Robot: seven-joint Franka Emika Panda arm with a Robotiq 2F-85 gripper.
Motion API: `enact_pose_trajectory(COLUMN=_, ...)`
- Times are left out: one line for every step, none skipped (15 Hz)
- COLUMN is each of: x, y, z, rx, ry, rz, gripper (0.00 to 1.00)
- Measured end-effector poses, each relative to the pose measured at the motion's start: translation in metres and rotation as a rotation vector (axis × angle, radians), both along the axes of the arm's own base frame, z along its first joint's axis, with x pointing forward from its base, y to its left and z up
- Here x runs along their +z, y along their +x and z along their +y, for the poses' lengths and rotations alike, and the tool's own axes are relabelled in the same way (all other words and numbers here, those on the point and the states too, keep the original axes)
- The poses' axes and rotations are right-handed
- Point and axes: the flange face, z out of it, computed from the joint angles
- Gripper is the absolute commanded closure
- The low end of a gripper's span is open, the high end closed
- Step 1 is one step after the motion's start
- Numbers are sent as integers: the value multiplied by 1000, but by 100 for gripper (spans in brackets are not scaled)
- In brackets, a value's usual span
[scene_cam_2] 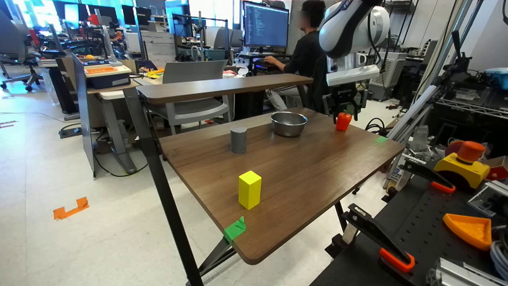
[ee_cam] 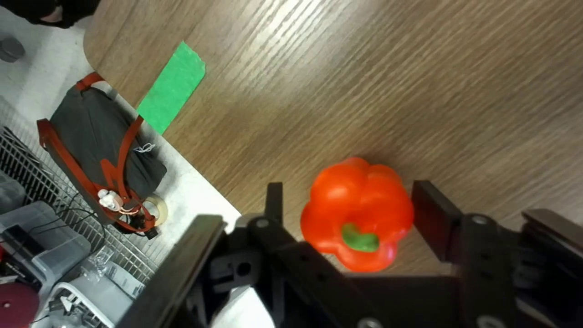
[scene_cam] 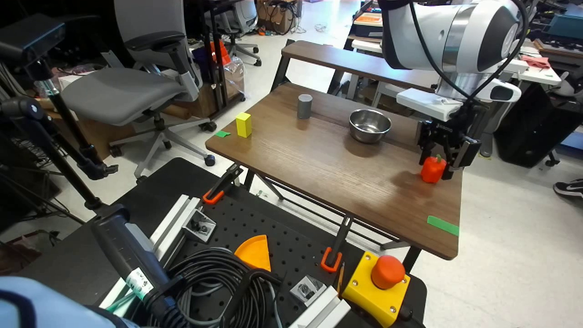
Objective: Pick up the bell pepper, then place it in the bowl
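Early stage, I'd judge: pepper (ee_cam: 357, 205) stands upright on the counter (scene_cam: 300, 155), not yet picked up. Fingers (ee_cam: 432, 218) spread either side of it (gap visible at one flank), gripping nothing. Remaining: close, lift, carry to bowl (scene_cam: 367, 135), release.

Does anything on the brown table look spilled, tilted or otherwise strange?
One small thing: in an exterior view, the green tape at the table corner near the yellow block looks creased, its tip apparently lifted, not flat. The bell pepper and bowl look upright.
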Motion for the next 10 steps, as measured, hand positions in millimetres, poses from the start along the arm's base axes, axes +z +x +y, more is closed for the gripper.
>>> enact_pose_trajectory(x=0, y=0, z=0, rx=-2, ry=1, rz=4, gripper=66)
enact_pose_trajectory(x=1, y=0, z=0, rx=-2, ry=1, rz=5, gripper=69)
enact_pose_trajectory(x=4, y=1, z=1, rx=-2, ry=1, rz=0, gripper=69)
enact_pose_trajectory(x=8, y=2, z=1, rx=-1, ry=1, rz=-7, gripper=70)
enact_pose_trajectory(x=15, y=4, z=3, rx=4, ry=3, rz=-19, gripper=70)
enact_pose_trajectory(x=24, y=6, z=6, rx=11, ry=7, rz=-34, gripper=71)
enact_pose_trajectory(x=36, y=8, z=12, rx=23, ry=13, rz=-53, gripper=71)
enact_pose_trajectory(x=49, y=10, z=18, rx=36, ry=19, rz=-72, gripper=71)
enact_pose_trajectory(x=63, y=12, z=26, rx=49, ry=29, rz=-90, gripper=71)
enact_pose_trajectory(x=76, y=14, z=36, rx=63, ry=40, rz=-108, gripper=71)
